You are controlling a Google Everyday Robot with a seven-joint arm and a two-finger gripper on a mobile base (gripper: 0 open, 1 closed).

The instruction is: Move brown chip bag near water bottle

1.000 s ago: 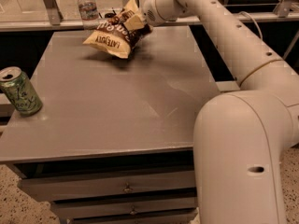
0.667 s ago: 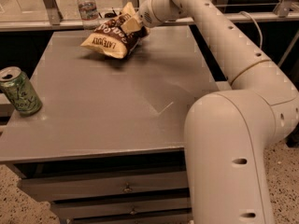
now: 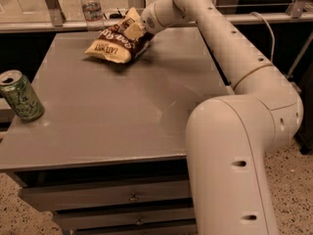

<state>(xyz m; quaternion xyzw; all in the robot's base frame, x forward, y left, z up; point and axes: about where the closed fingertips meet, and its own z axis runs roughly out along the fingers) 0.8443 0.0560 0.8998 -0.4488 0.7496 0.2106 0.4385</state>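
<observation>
— Where's the tool?
— Camera view: the tool [image 3: 133, 30] is over the far end of the counter [image 3: 127, 102], open at the upper end of the brown chip bag [image 3: 116, 42].
— And the bag?
— It's tilted, with its lower end on the counter, near the water bottle [image 3: 92, 6]. A green can [image 3: 20, 96] stands well apart, front left.

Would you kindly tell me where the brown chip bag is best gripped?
Pinch its flat sealed end, coming from the right: the brown chip bag is puffy in the middle, thin there. The gripper sits at that end, open.
</observation>
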